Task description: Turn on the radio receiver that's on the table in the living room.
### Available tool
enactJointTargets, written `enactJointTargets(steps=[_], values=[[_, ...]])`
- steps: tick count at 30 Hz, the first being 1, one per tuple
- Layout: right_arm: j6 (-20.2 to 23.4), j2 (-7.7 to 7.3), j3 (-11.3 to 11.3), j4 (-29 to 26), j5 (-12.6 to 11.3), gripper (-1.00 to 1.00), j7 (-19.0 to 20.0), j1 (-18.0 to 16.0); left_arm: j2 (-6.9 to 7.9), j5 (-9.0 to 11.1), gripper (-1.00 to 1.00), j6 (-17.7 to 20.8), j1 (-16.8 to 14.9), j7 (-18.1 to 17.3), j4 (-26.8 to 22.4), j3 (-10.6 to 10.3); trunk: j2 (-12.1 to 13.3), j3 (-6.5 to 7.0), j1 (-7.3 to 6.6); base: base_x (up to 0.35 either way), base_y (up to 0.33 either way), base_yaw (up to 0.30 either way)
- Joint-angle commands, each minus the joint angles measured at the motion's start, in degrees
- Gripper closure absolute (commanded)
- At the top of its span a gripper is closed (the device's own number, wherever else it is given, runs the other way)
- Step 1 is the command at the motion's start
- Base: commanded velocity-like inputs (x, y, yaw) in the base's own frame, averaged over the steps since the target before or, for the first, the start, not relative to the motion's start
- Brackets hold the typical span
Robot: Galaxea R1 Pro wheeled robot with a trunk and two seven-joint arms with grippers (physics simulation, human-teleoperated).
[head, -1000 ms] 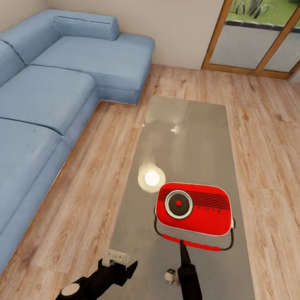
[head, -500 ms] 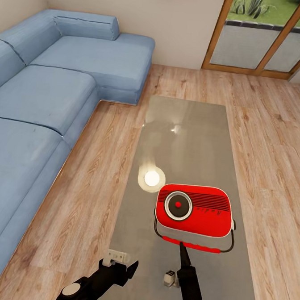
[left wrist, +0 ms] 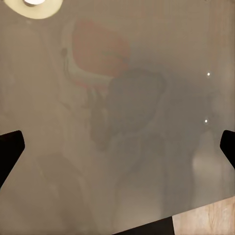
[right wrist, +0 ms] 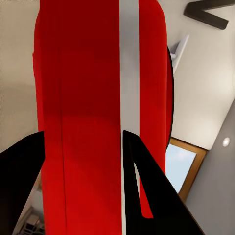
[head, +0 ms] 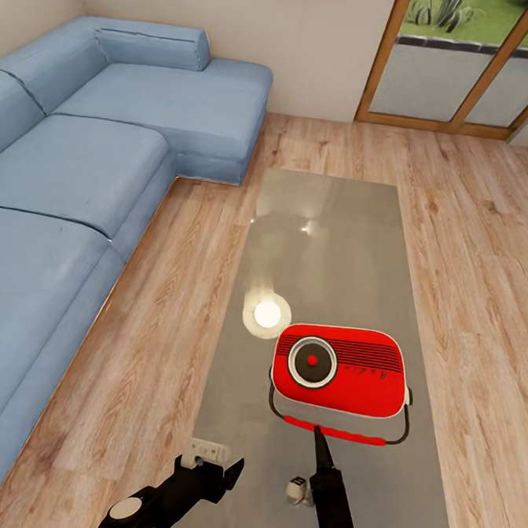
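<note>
A: What takes up most of the room?

B: The blue sectional sofa [head: 90, 165] runs along the left side of the living room, on a wood plank floor [head: 469, 255]. Wood-framed glass doors [head: 467, 65] stand at the far right of the beige wall [head: 318, 47].

A: And the table?

B: The long coffee table [head: 337, 238] with its glossy grey top stretches away from the robot, between the sofa and the open floor. A round bright glare spot [head: 267, 315] sits on its surface, just left of the radio.

A: Where is the radio receiver?

B: The radio receiver [head: 340, 370] is at the near part of the table, right of the table's middle line. Its red face with the round silver-ringed dial points up toward the head camera, and its thin handle loops around the near side. In the right wrist view its red body [right wrist: 98, 112] with a pale band looms very close.

A: What are the arms doing?

B: The right gripper [head: 320, 444] reaches up to the radio's near edge, its dark fingertip touching the red lower strip. In the right wrist view its fingers [right wrist: 147, 186] are closed on the radio's red handle, so it is holding the radio. The left gripper [head: 202, 472] hangs over the table's near left edge; its fingertips [left wrist: 10, 152] sit wide apart at the sides of the left wrist view, spread and holding nothing. That view looks down on the reflective tabletop [left wrist: 161, 161], with a faint red reflection of the radio.
</note>
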Motion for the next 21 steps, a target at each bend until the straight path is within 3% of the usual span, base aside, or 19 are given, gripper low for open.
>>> enactJointTargets(steps=[1, 4, 10, 13, 15, 17, 19, 21], values=[[0.07, 0.04, 0.02, -0.02, 0.38, 1.00, -0.01, -0.01, 0.00, 0.00, -1.00, 0.00, 0.00, 0.00, 0.00, 0.00, 0.00, 0.00, 0.00, 0.000, 0.000, 0.000], [-0.03, 1.30, -0.08, 0.03, 0.37, 1.00, 0.07, -0.02, 0.00, 0.00, -1.00, 0.00, 0.00, -0.01, 0.00, 0.00, 0.00, 0.00, 0.00, 0.000, 0.000, 0.000], [-0.24, 1.32, -0.14, 0.05, 0.23, 1.00, 0.07, -0.04, -0.16, 0.00, -1.00, 0.00, 0.00, -0.01, 0.00, 0.00, 0.00, 0.00, 0.00, 0.000, 0.000, 0.000], [-0.46, 1.29, -0.15, 0.59, 0.05, 1.00, -0.10, -0.03, -1.41, -0.01, -1.00, 0.22, 0.00, -0.04, -0.10, -0.03, 0.00, 0.00, 0.00, 0.000, 0.000, 0.000], [-0.32, 1.39, -0.09, 0.80, 0.00, 1.00, -0.13, -0.01, -3.01, -0.06, -1.00, 1.20, 0.00, -0.04, -0.29, -0.06, 0.00, 0.00, 0.00, 0.000, 0.000, 0.000], [-0.08, 1.74, -0.01, 2.43, -0.07, 1.00, -0.20, -0.02, -5.14, -0.08, -1.00, 4.54, -0.08, -0.07, -0.49, -0.08, 0.00, 0.00, 0.00, 0.000, 0.000, 0.000], [-0.02, 2.45, 0.01, 4.68, -0.09, 1.00, -0.23, -0.01, -5.62, -0.08, -1.00, 6.27, -0.19, -0.08, -0.55, -0.08, 0.00, 0.00, 0.00, 0.000, 0.000, 0.000], [-0.39, 4.45, 0.02, 10.06, -0.02, 1.00, -0.06, -0.01, -6.04, -0.08, -1.00, 7.67, -0.36, -0.12, -0.60, -0.09, 0.00, 0.00, 0.00, 0.000, 0.000, 0.000]])
